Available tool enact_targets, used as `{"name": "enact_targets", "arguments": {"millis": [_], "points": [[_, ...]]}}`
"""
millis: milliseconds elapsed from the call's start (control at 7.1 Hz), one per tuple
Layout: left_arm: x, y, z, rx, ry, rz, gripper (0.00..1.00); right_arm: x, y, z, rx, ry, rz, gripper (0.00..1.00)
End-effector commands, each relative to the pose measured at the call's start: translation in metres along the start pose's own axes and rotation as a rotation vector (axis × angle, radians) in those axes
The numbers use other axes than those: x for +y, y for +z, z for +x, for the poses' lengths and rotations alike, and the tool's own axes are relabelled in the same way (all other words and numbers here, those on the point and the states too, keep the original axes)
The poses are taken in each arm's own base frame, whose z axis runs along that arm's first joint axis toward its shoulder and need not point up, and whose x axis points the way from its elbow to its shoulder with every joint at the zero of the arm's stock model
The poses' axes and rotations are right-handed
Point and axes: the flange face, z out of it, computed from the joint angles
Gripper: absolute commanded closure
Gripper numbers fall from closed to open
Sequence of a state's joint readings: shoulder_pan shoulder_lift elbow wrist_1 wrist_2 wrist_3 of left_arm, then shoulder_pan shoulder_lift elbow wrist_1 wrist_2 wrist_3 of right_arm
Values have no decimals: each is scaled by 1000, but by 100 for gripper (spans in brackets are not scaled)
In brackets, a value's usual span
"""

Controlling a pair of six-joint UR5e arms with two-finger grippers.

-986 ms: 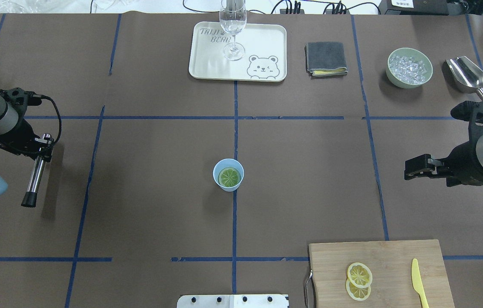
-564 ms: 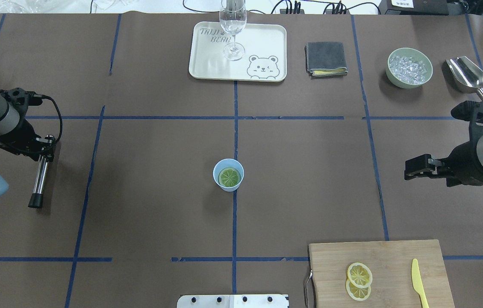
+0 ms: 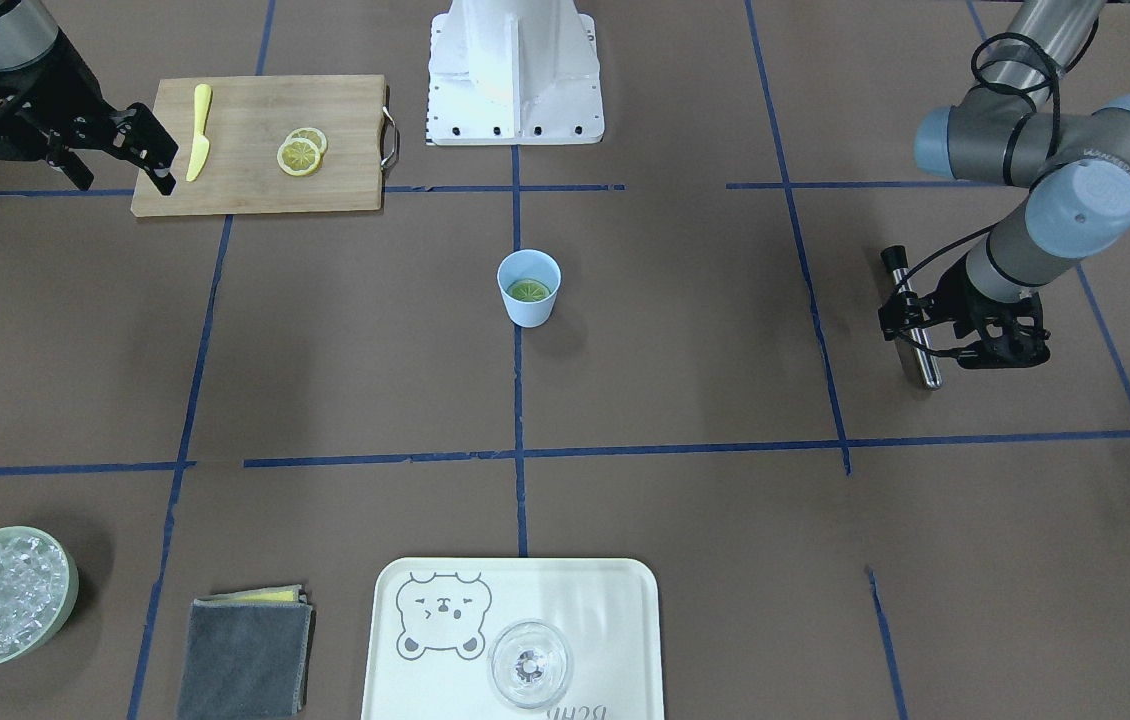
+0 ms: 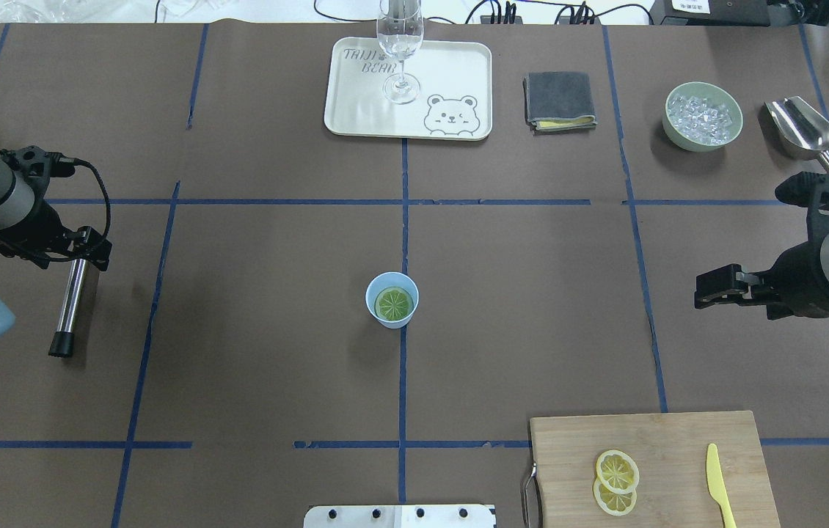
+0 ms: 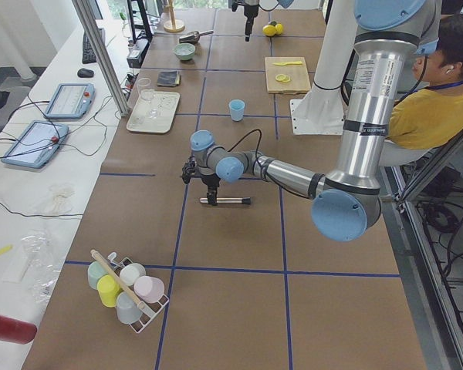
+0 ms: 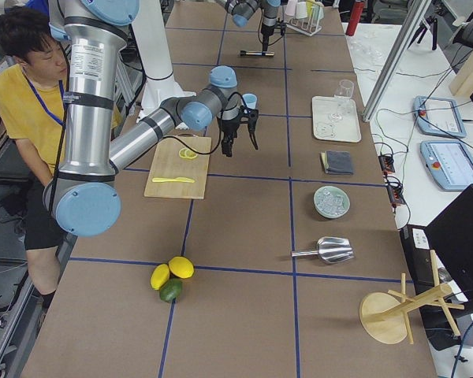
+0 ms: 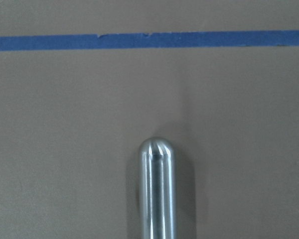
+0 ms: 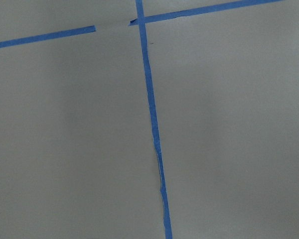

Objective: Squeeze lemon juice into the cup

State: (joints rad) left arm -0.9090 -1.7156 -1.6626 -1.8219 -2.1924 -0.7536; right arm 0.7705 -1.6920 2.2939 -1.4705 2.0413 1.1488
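Observation:
The light-blue cup (image 4: 392, 299) stands at the table's centre and also shows in the front view (image 3: 529, 288). One lemon slice (image 4: 394, 303), greenish in this light, lies flat inside it. Two more lemon slices (image 4: 616, 471) overlap on the wooden cutting board (image 4: 678, 433). My left gripper (image 4: 88, 253) is at the far left, low over the top end of a steel muddler (image 4: 68, 308) that lies on the table. Its jaws look spread around that end. My right gripper (image 4: 702, 290) is open and empty, hovering at the right.
A cream tray (image 4: 458, 73) with a wine glass (image 4: 400, 51) stands at the back. Beside it are a grey cloth (image 4: 560, 100), a green bowl of ice (image 4: 703, 116) and a metal scoop (image 4: 800, 128). A yellow knife (image 4: 717, 484) lies on the board.
The left gripper lowered the tilted muddler until it lay flat on the table, and its jaws now look wider. The right arm, cup and slices have not moved.

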Motion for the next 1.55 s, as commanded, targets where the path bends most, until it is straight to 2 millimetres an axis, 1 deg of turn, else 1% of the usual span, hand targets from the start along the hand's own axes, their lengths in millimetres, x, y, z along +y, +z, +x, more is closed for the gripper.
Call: {"name": "enact_targets", "arguments": {"millis": [0,141,282,423,564,705,845,986,1127,1268,1409], "points": [[8,-62,-17,27,155,95,0,-24,12,24,43,-90,9,0],[2,-107,-69,8,219,175,0,-50,2,55,40,-110,8,0],[14,-149,-153,-43,269,238,0,-81,-13,104,-4,-132,-26,0],[27,-175,-205,-11,298,258,0,-103,-24,156,-26,-157,-28,0],[34,-187,-240,7,252,254,0,-111,-31,222,5,-193,-8,0],[38,-195,-280,-11,210,249,0,-125,-39,292,25,-237,19,0],[43,-197,-294,-22,247,216,0,-132,-35,346,36,-273,9,0],[42,-200,-294,-15,219,197,0,-129,-30,385,40,-329,-23,0],[40,-198,-296,-16,209,192,0,-125,-24,402,39,-342,-64,0],[47,-197,-300,-25,207,192,0,-125,-22,404,37,-326,-83,0],[49,-203,-306,-28,196,200,0,-120,-24,402,26,-323,-86,0]]}}
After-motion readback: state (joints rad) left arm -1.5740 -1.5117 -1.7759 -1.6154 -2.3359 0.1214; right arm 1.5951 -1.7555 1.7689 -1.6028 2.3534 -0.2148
